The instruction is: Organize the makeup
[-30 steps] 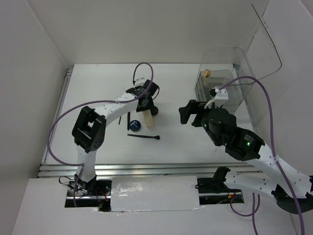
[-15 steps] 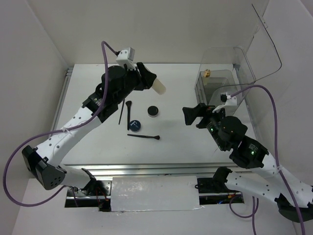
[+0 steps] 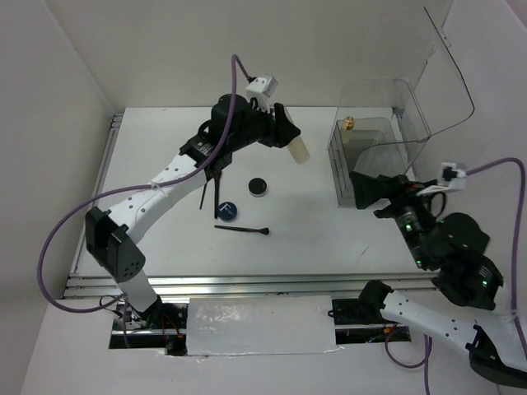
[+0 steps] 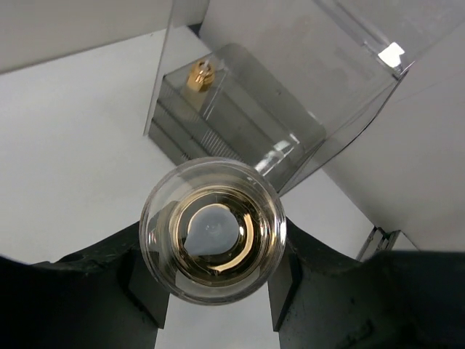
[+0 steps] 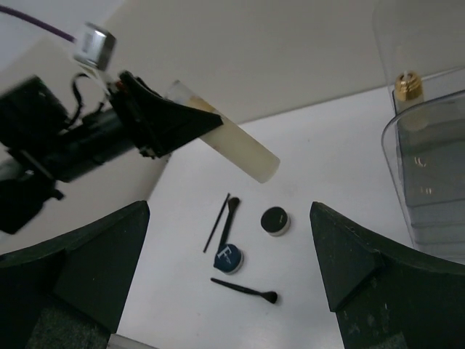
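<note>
Top external view is showing a beige tube bottle (image 3: 298, 151) hanging in the air near the clear box (image 3: 375, 136), with the left gripper (image 3: 278, 136) clamping its back end. The right gripper (image 3: 368, 193) is sitting wide open beside the box, holding nothing. I'm guessing the risk is the tube poking far out, so it's maybe clipping the box wall and slipping loose.

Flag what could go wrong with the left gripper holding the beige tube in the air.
The beige tube sticks far out of the left gripper, held by one end; it could slip and fall. The right gripper, open, sits close by the clear box; the arms could collide there.
</note>
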